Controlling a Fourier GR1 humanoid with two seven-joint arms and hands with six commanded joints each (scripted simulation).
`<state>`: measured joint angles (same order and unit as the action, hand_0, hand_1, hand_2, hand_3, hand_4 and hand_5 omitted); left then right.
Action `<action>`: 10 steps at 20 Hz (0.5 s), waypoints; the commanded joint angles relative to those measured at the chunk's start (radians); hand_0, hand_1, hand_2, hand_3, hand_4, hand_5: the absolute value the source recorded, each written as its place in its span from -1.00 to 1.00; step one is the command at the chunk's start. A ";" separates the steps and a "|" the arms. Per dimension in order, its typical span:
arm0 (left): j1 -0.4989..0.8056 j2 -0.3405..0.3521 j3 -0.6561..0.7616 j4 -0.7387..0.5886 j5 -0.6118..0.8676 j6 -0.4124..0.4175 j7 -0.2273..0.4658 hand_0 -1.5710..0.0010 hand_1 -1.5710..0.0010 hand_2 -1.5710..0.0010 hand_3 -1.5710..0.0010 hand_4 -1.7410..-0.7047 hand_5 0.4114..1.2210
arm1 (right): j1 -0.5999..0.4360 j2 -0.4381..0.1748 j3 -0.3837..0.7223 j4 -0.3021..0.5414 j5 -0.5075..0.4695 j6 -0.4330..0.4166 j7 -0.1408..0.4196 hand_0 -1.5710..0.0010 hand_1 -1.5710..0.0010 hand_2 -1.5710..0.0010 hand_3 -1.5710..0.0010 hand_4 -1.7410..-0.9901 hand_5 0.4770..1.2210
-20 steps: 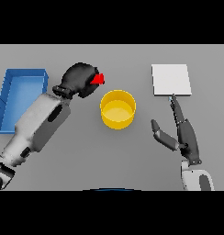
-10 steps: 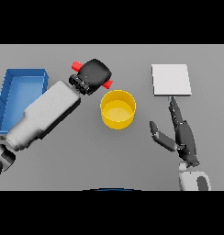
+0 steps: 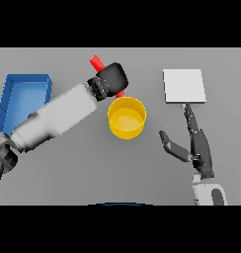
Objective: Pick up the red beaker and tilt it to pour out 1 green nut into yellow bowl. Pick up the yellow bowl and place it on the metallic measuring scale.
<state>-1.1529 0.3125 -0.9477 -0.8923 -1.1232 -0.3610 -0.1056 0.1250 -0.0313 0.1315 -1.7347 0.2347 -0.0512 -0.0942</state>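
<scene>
Grey worktop (image 3: 73, 178) filling the view. Blue tray (image 3: 23, 96) at the far left, partly hidden behind the left arm (image 3: 53, 118), which crossed diagonally from lower left toward centre. Metallic measuring scale (image 3: 184, 85), a flat pale square, lay at upper right, well apart from the bowl. Yellow bowl (image 3: 126, 117) stood upright near centre, on the worktop, not on the scale; contents could not be made out. Right hand (image 3: 199, 148) rested low at right, fingers straight and spread, thumb out to the side, fingertips reaching just to the scale's near edge, holding nothing. Left hand (image 3: 112, 78) sat just behind and above the bowl's far rim, fingers curled tight round the red beaker (image 3: 97, 62). Beaker tilted, one red end poking out up-left of the hand, a red sliver showing below the hand right at the bowl's rim. No green nut discernible.
</scene>
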 commanded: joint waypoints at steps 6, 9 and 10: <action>-0.053 -0.001 -0.114 0.029 -0.102 0.015 -0.049 -1.00 -1.00 -1.00 -0.99 -0.99 1.00 | 0.010 0.002 -0.003 -0.002 -0.012 0.005 0.002 1.00 1.00 1.00 1.00 0.63 -0.76; -0.070 -0.007 -0.161 0.047 -0.147 0.038 -0.067 -1.00 -1.00 -1.00 -1.00 -0.98 1.00 | 0.010 0.001 0.001 -0.010 -0.006 0.003 -0.006 1.00 1.00 1.00 1.00 0.61 -0.73; -0.084 -0.017 -0.177 0.048 -0.166 0.042 -0.062 -1.00 -1.00 -1.00 -1.00 -0.98 1.00 | -0.002 0.006 -0.002 -0.004 -0.013 0.003 0.000 1.00 1.00 1.00 1.00 0.62 -0.72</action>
<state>-1.2368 0.2951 -1.1248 -0.8443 -1.2896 -0.3188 -0.1670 0.1221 -0.0251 0.1295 -1.7389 0.2218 -0.0483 -0.0927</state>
